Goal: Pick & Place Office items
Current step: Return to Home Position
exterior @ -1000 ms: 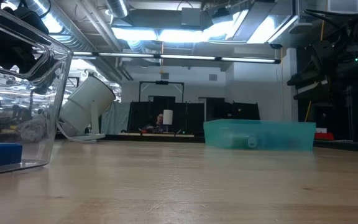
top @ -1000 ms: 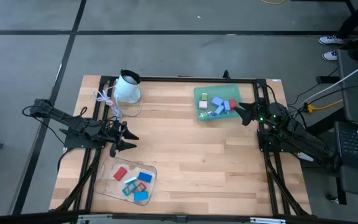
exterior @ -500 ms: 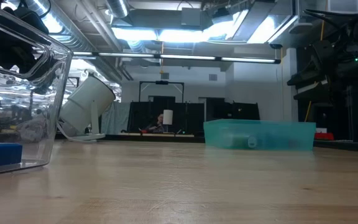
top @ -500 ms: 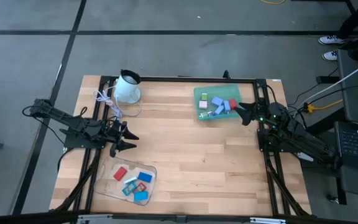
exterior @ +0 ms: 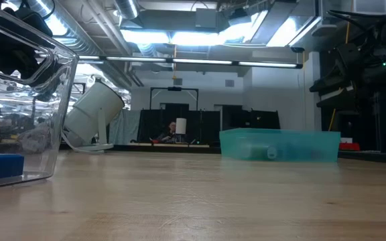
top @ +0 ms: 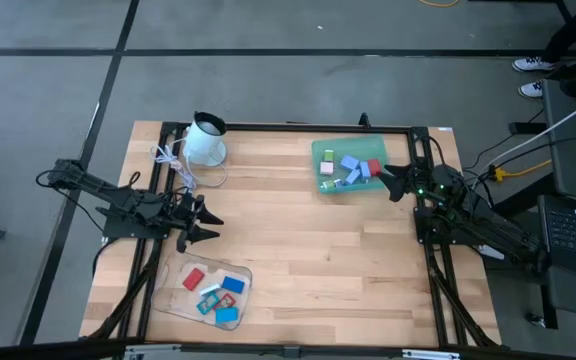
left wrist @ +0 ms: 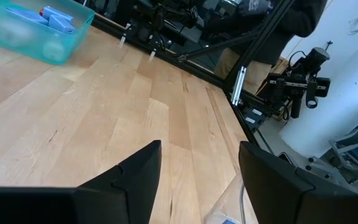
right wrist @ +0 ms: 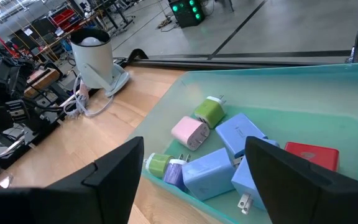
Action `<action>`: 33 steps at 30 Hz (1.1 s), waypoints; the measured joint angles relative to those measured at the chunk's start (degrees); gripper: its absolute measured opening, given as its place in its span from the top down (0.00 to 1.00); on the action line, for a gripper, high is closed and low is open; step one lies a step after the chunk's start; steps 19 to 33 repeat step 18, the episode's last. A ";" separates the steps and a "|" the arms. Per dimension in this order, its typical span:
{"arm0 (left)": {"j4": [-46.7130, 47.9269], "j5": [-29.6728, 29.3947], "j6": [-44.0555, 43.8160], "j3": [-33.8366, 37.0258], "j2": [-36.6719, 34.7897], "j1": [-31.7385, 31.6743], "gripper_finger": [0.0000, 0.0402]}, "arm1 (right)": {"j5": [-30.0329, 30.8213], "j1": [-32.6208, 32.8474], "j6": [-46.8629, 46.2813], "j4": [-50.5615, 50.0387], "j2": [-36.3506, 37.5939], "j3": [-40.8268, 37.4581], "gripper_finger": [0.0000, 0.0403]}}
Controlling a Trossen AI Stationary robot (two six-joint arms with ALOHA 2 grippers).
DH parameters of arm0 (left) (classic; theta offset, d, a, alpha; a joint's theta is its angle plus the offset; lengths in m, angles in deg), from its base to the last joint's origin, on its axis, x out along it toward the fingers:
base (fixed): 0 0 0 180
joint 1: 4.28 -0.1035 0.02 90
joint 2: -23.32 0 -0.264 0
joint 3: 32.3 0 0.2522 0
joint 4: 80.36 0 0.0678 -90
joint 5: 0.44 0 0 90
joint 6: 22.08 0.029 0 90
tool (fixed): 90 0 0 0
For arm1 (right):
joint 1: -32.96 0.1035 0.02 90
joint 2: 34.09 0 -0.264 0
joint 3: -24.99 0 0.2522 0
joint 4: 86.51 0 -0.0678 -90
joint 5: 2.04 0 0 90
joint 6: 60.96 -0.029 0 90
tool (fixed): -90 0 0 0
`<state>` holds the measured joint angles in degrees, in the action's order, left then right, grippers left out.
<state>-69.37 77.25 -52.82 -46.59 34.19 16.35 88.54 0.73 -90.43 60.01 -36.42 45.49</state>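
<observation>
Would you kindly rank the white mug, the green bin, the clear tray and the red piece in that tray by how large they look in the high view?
1. clear tray, only a little larger than the bin
2. green bin
3. white mug
4. red piece, by far the smallest

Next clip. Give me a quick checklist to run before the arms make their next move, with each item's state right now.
1. Left gripper open and empty: ok.
2. Right gripper open and empty: ok.
3. Chargers inside the green bin: ok.
4. Clear tray emptied: not ok; red and blue pieces lie in it.
5. Right gripper clear of the bin's wall: cannot tell; it sits at the bin's right edge.
</observation>
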 joint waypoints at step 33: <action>0.00 -0.02 0.00 0.00 0.00 0.02 0.47 | 0.00 0.01 -0.01 0.01 0.00 -0.02 0.29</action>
